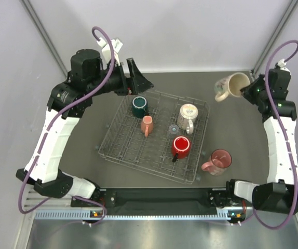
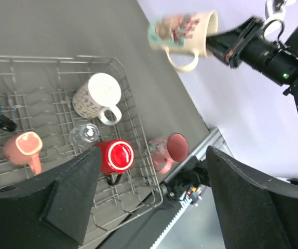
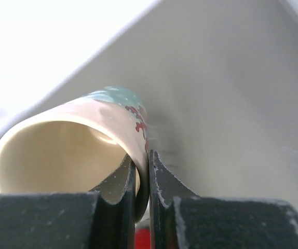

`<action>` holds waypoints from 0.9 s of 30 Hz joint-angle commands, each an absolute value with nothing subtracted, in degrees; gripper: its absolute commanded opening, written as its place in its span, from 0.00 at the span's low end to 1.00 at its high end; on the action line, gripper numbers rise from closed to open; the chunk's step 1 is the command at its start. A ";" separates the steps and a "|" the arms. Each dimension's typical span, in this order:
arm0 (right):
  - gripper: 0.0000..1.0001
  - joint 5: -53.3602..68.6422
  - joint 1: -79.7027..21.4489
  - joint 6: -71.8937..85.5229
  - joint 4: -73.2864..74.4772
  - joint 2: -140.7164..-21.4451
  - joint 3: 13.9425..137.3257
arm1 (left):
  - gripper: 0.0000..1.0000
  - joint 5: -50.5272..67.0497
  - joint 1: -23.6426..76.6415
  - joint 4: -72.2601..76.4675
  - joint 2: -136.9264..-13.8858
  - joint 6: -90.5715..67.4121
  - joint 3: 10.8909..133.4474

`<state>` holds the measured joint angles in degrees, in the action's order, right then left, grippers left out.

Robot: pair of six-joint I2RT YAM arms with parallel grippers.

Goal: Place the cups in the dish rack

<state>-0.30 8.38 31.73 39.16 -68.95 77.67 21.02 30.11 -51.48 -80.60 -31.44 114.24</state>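
The dish rack [image 1: 128,146] sits mid-table and holds a dark teal mug [image 1: 139,106], a small salmon mug [image 1: 147,125], a clear glass mug [image 1: 173,128], a pale patterned mug [image 1: 187,116] and a red mug [image 1: 181,147]. A translucent pink mug [image 1: 219,161] lies on the table just right of the rack. My right gripper [image 1: 250,89] is shut on the rim of a cream mug [image 1: 231,86] with a printed pattern, held tilted in the air beyond the rack's far right corner. One finger is inside the cream mug [image 3: 61,150]. My left gripper [image 1: 138,78] hangs open and empty over the rack's far left corner.
Grey walls close the table at the back and on both sides. The arms' base rail [image 1: 159,199] runs along the near edge. In the left wrist view the rack's near right corner [image 2: 157,194] lies close to that rail.
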 commanded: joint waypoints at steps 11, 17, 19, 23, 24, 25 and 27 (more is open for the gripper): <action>0.00 30.06 -4.47 69.07 -31.27 -65.30 65.74 | 0.87 34.36 26.19 -39.30 -78.58 -40.07 109.52; 0.00 26.20 -14.06 74.69 -45.48 -68.73 65.31 | 0.86 34.10 25.40 -32.88 -73.83 -44.38 103.63; 0.00 24.71 -15.90 78.39 -49.46 -70.13 64.26 | 0.86 33.14 25.40 -32.17 -72.25 -44.82 102.22; 0.00 22.77 -19.33 83.14 -58.95 -72.68 62.93 | 0.86 31.29 25.40 -29.37 -69.18 -46.84 99.06; 0.00 22.33 -21.08 84.10 -60.54 -73.73 62.76 | 0.86 31.20 25.40 -28.49 -67.95 -47.37 97.31; 0.00 20.93 -22.05 84.55 -62.12 -74.18 62.23 | 0.86 30.94 25.40 -27.78 -67.50 -47.81 96.60; 0.00 19.87 -23.99 84.38 -64.85 -75.31 62.05 | 0.86 30.76 25.40 -26.46 -66.80 -48.95 95.72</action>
<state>24.53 -20.53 79.44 -47.99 -74.70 61.25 31.66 25.63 -33.28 -68.47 -46.54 97.10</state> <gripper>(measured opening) 0.065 0.863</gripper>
